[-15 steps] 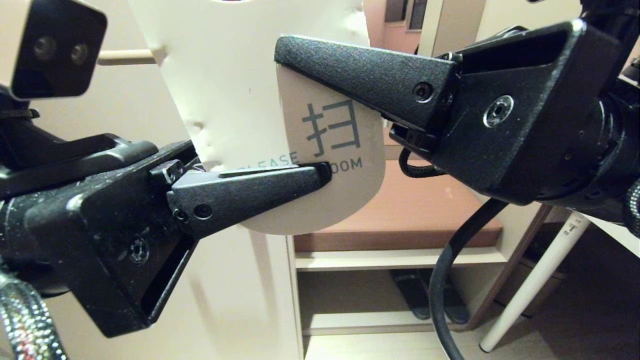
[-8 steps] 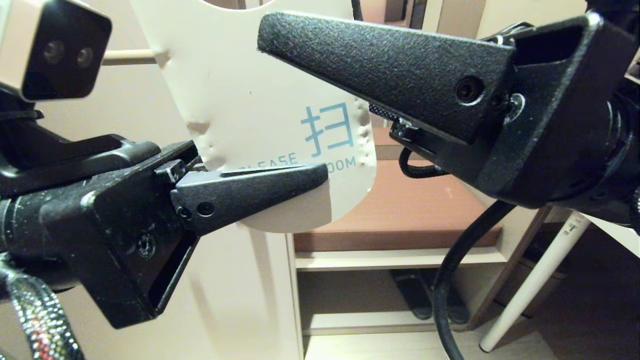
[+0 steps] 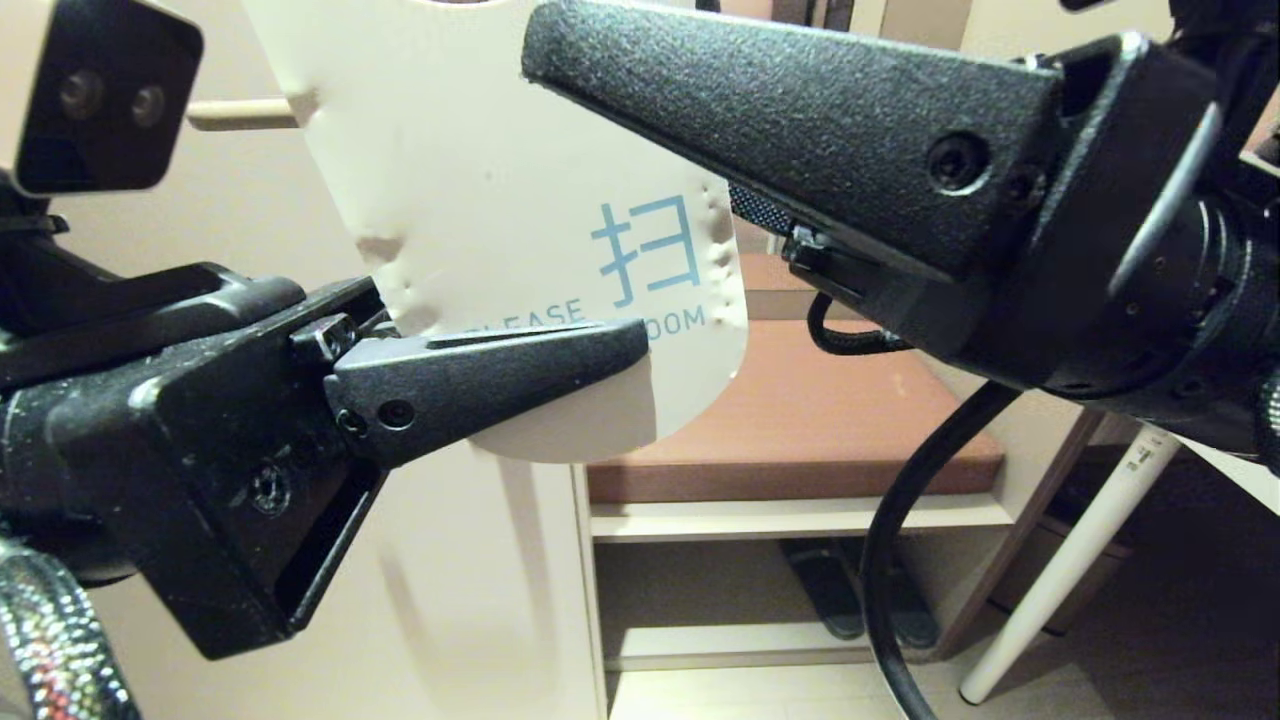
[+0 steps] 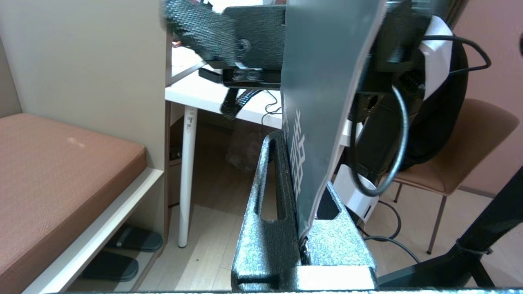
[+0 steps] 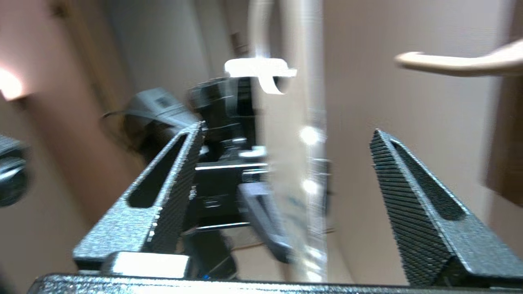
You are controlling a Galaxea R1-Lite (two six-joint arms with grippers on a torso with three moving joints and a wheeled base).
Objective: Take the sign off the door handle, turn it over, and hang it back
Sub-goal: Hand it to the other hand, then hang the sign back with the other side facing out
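Left gripper point(image 3: 640, 350) clamped on the lower end of the sign point(image 3: 500, 180), pinched edge-on between the two fingers point(image 4: 265, 228) in the left wrist view, dark face toward one finger. White face turned to the head camera, blue lettering just above the upper finger tip. Sign held upright, off the door handle point(image 5: 449, 63), top hole cut off by the frame edge.

Right gripper point(image 5: 286, 151) spread wide around the sign, touching neither face; card seen standing in the gap between the two fingers point(image 5: 408, 192), nearer the middle than either pad. Upper right finger point(image 3: 760, 110) crossing in front of the sign's right edge and hiding part of it.

Door handle out beyond the right fingertips, well apart from the sign, cream lever lying level against a pale door point(image 3: 250, 250). A thin stub of it also visible behind the sign, past the left wrist camera point(image 3: 100, 90).

Beneath the fingers: brown cushioned bench point(image 3: 800, 410), shelf below with dark slippers point(image 3: 830, 590), a white table leg point(image 3: 1070, 560), black cable point(image 3: 890, 560) hanging from the right arm. Brown chair point(image 4: 470, 139) behind in the left wrist view.
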